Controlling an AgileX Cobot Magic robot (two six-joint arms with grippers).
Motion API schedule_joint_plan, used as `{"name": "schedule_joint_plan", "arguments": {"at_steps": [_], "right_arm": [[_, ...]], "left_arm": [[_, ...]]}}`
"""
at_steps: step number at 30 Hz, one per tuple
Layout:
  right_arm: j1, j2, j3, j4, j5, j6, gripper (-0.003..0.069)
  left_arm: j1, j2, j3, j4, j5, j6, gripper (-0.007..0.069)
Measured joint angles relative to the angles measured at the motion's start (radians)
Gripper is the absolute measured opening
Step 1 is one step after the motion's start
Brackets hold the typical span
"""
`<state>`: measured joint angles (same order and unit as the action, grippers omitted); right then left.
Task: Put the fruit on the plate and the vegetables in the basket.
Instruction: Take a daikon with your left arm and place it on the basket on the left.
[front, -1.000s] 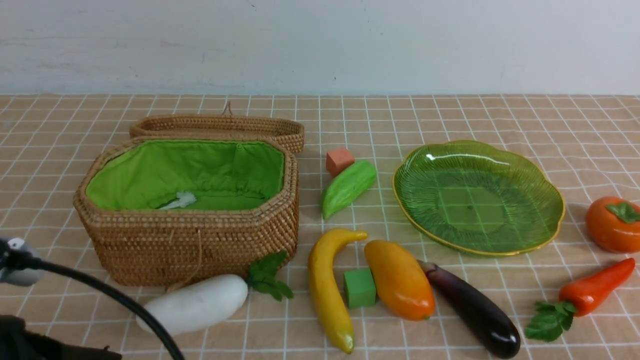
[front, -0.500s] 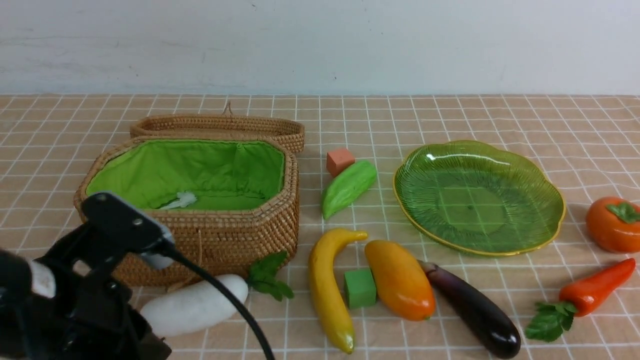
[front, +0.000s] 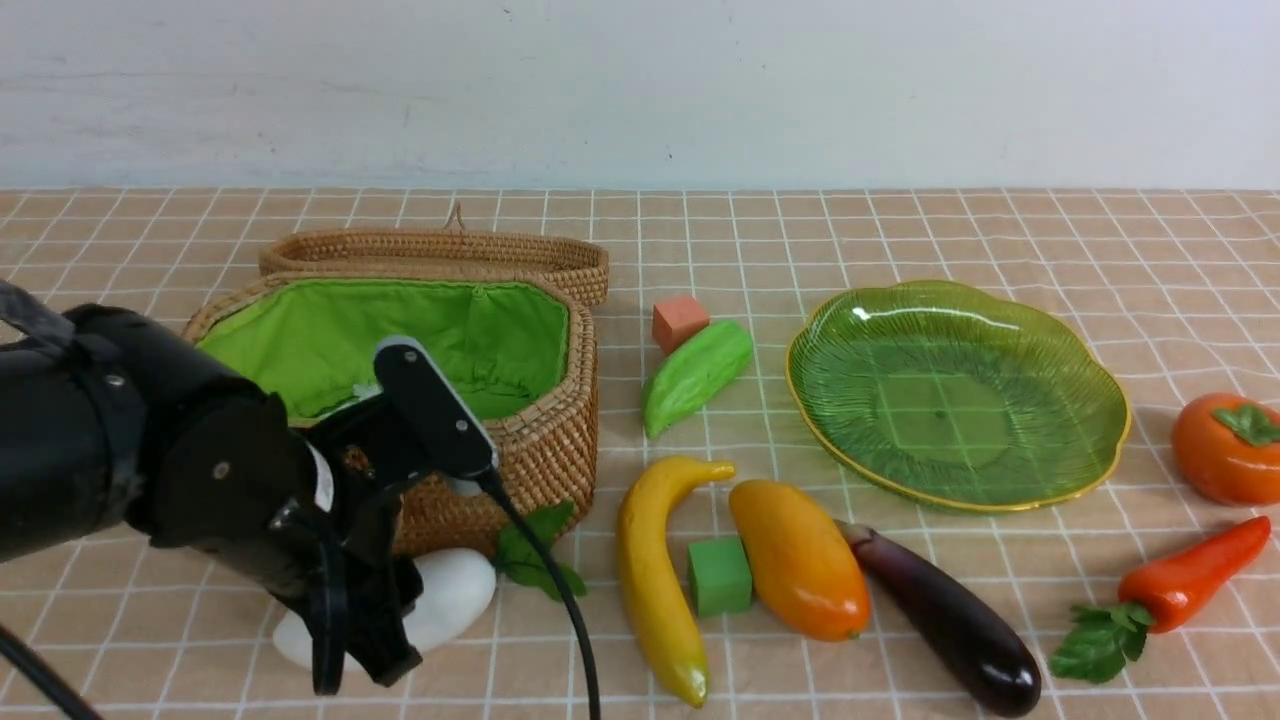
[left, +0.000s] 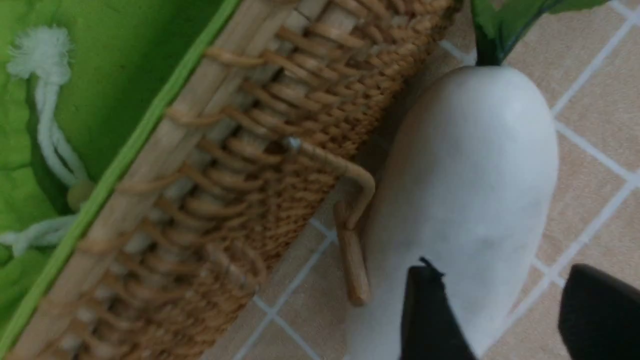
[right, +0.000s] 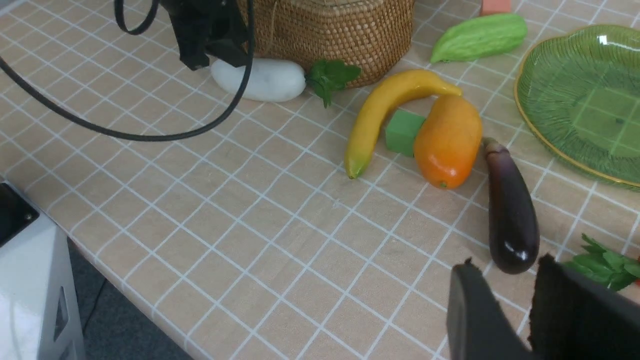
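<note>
Clearly, with my left tool (left: 502, 280) wide and empty just above the white radish (left: 475, 165), which lay beside the basket (left: 260, 165), I judged I should straddle its thick middle squarely and close without snagging the wicker loop (left: 352, 235).

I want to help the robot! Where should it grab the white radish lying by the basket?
Probably from above, across the thick middle of the white radish. It lies flat on its side, smooth and rounded; its leaves look too flimsy, and the basket stands close behind it.
</note>
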<state>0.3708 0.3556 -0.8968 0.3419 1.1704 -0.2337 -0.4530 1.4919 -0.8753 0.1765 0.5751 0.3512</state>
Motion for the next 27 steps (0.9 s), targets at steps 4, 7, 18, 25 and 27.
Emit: {"name": "schedule_joint_plan", "arguments": {"at_steps": [4,7,18,25,27], "right_arm": [[0.0,0.0,0.0,-0.007,-0.002,-0.001,0.0192],[0.0,0.0,0.0,-0.007,-0.002,-0.001,0.0192],[0.0,0.001,0.0,0.005,-0.002,0.0,0.0192],[0.0,0.001,0.0,0.005,-0.002,0.0,0.0192],[0.0,0.001,-0.001,0.005,-0.002,0.0,0.0192]], "left_arm": [[0.0,0.059,0.0,0.03,-0.068,0.054,0.0529],[0.0,0.087,-0.001,0.034,-0.115,0.116,0.0543],[-0.002,0.143,-0.009,0.03,-0.13,0.17,0.0474],[-0.002,0.14,-0.011,0.002,-0.099,0.204,0.047],[-0.01,0.129,-0.011,-0.005,-0.07,0.236,0.0465]]}}
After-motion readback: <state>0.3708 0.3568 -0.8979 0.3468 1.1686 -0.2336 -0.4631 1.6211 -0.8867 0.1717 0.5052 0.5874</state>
